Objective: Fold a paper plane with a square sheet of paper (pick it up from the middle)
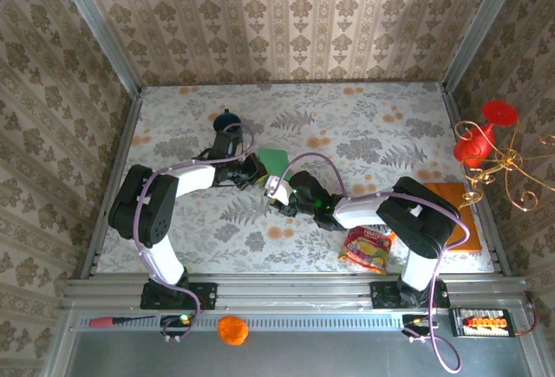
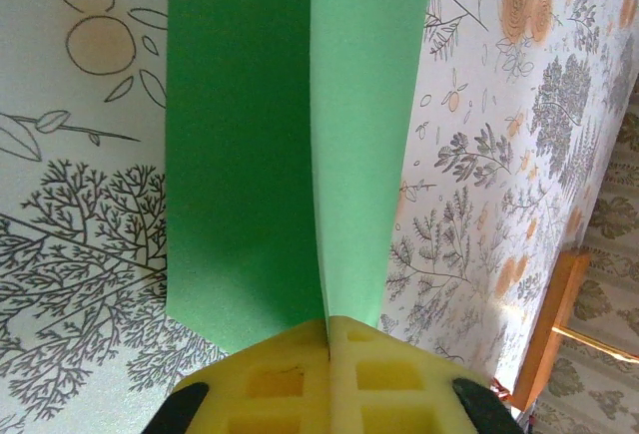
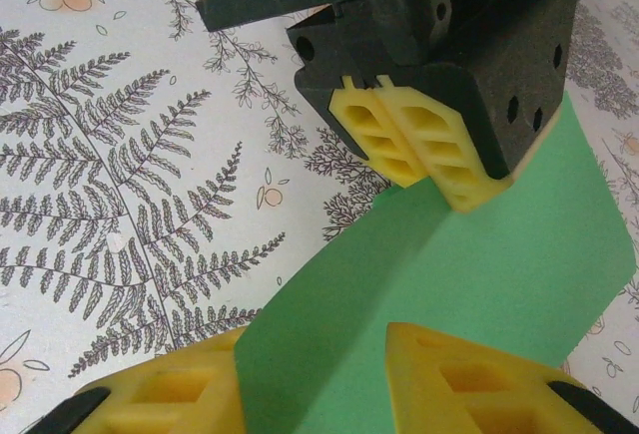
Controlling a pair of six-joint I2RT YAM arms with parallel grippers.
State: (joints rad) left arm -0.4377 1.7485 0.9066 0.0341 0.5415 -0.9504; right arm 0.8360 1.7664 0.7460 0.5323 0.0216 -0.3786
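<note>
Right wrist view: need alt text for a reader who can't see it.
The left tool, yellow pads shut, pinches the far end of a creased green sheet of paper. The right tool sits at the bottom of the frame, pads apart, with the sheet running between them above a fern-print table.

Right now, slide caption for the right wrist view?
Left gripper pinches the creased green sheet; right gripper, open, straddles it.

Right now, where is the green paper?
The paper is mid-table in the top view, right of the blue mug, pinched by the left gripper, between the right gripper's pads.
</note>
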